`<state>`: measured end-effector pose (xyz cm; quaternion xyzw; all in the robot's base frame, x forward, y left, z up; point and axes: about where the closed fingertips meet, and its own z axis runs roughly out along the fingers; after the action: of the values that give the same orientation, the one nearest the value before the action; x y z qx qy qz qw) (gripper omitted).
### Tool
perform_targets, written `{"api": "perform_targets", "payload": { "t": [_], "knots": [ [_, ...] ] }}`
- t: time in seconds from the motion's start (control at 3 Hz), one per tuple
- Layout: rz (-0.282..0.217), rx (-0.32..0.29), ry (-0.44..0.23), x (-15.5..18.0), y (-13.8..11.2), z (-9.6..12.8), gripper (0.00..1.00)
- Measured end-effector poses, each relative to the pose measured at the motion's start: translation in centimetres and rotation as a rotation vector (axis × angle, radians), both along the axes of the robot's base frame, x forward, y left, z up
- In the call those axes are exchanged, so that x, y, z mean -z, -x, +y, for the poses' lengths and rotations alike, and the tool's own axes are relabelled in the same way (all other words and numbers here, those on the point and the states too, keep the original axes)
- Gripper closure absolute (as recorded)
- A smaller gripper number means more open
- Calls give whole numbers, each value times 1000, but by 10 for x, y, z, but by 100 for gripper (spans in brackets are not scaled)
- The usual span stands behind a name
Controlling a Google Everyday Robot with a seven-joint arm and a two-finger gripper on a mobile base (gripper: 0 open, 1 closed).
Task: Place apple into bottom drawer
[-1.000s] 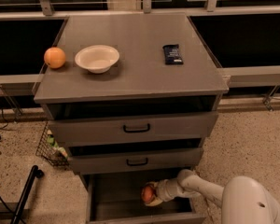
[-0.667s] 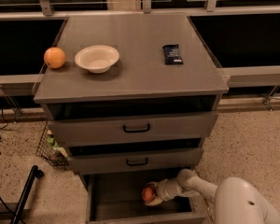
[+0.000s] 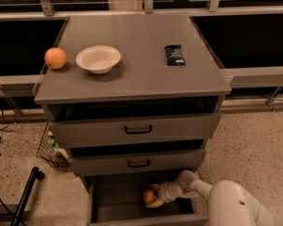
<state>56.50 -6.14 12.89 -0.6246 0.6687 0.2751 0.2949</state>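
Down in the open bottom drawer (image 3: 113, 207), toward its right half: the apple (image 3: 148, 195), at the tip of the gripper (image 3: 152, 199), opening to release the fruit from below and from the right. Reaching in from the lower right corner, the white arm (image 3: 226, 204). Up on the grey surface (image 3: 141, 74): an orange (image 3: 55, 58) at the left edge, a white bowl (image 3: 98, 59) just beside it, a dark packet (image 3: 174, 54) well apart to the right.

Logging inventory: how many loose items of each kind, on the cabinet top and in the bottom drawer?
Fruit: 2, the orange on top, the apple in the bottom drawer by the gripper
White bowl: 1
Dark snack packet: 1
Total: 4
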Motion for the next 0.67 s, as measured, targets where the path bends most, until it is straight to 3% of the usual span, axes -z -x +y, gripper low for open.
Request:
{"api": "perform_targets", "payload": {
  "t": [0.33,0.67],
  "knots": [
    [0,0,0,0,0,0,54],
    [0,0,0,0,0,0,23]
  ]
}}
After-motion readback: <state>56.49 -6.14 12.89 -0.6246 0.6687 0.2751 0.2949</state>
